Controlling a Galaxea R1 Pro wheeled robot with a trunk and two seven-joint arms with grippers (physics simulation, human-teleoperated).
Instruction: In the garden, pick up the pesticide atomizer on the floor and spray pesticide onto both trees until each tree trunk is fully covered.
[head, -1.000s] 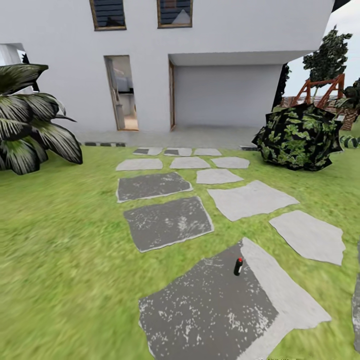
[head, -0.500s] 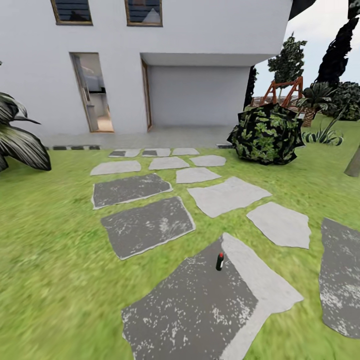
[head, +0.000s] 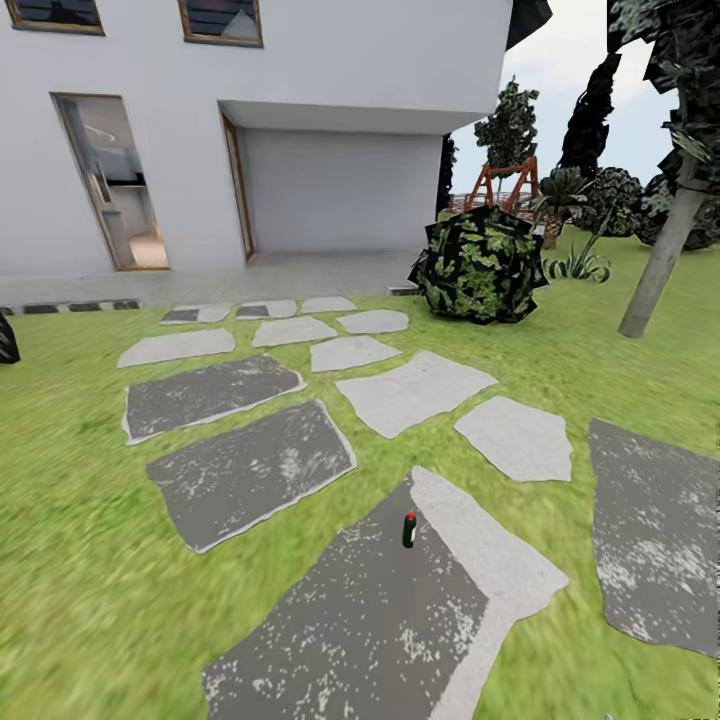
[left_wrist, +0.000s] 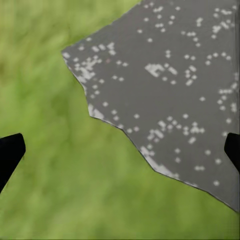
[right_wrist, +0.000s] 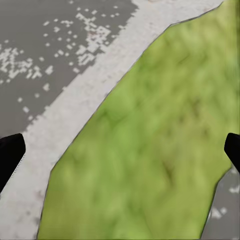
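The pesticide atomizer (head: 409, 530), a small dark bottle with a red cap, stands upright on a large grey stone slab (head: 380, 620) in the grass floor, low in the head view. One tree trunk (head: 660, 260), grey-tan and leaning, rises from the lawn at the right, with dark foliage above. In the left wrist view my left gripper (left_wrist: 120, 150) is open over grass and a dark speckled slab (left_wrist: 175, 80), holding nothing. My right gripper (right_wrist: 120, 152) is open too, above grass beside a pale slab edge (right_wrist: 75, 125).
Several stepping stones (head: 415, 390) lead toward the white house (head: 330, 60) with an open doorway (head: 115, 185). A round leafy bush (head: 480, 262) stands at the lawn's far side, with a wooden swing frame (head: 505, 182) behind it. Another dark slab (head: 655, 530) lies at the right.
The whole head view has shifted left, so the camera has turned right. The tree trunk has come into the picture at the right and the big-leafed plant has left it. The atomizer stands unmoved.
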